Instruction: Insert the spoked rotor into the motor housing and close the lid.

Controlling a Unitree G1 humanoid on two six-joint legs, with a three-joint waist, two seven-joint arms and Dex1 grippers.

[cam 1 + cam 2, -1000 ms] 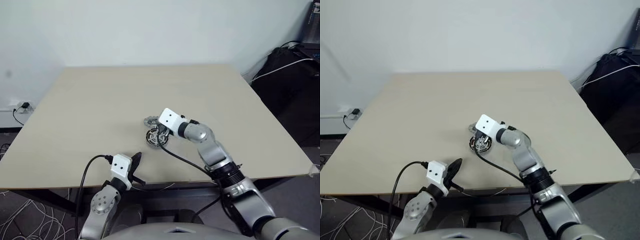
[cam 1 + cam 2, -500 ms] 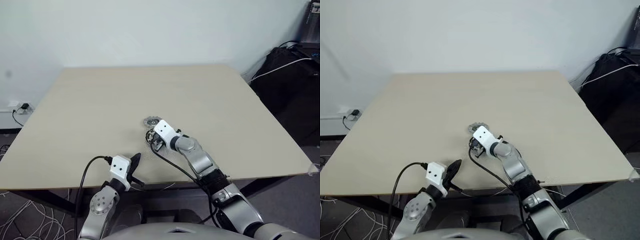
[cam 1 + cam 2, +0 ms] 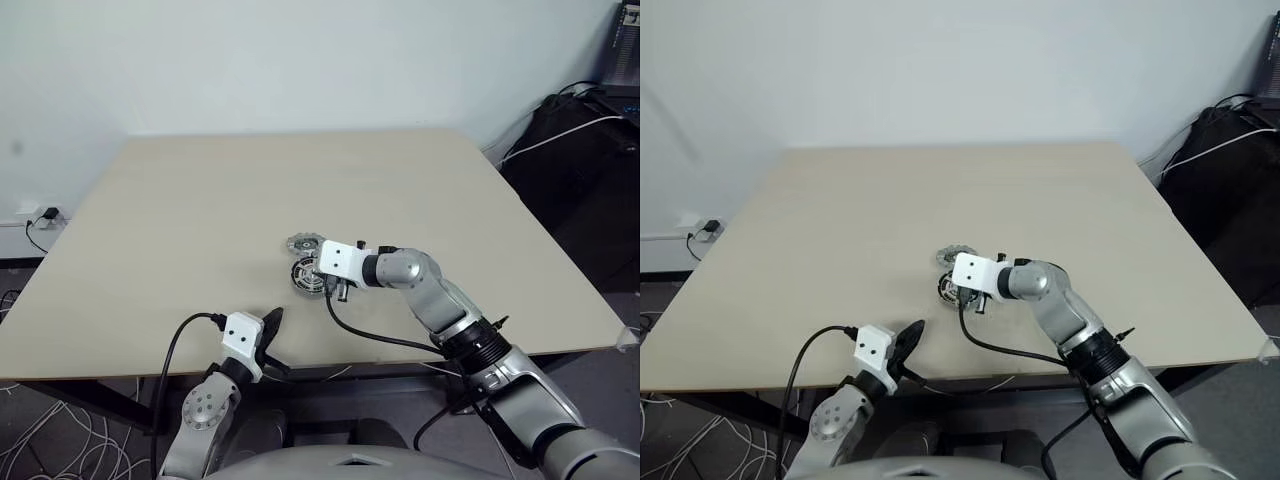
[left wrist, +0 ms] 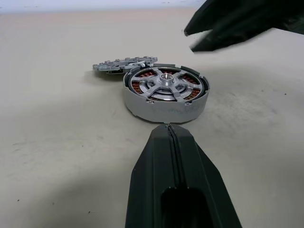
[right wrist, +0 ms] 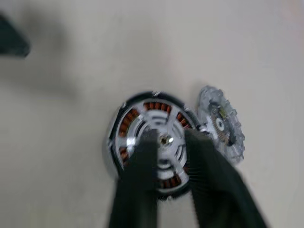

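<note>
The spoked rotor (image 4: 165,84) lies in the motor housing (image 4: 164,109), a low round part near the middle of the table, with copper windings showing between the silver spokes. The lid (image 4: 124,65), a notched grey disc, lies flat just behind it and touches its edge. My right gripper (image 5: 168,137) hovers just above the rotor, open, with the hub showing in the gap between its fingers (image 5: 140,190). My left gripper (image 4: 170,129) is shut and empty, pointing at the housing from near the table's front edge, a short way off.
The pale table (image 3: 200,190) stretches wide on all sides of the parts. A black bag with white cables (image 3: 590,130) stands off its right side. A wall socket is on the wall and loose cables (image 3: 40,213) lie on the floor at the left.
My right gripper has moved a little over the rotor and turned, and its fingers now stand apart. The rotor in the housing is uncovered. The left gripper has not moved.
</note>
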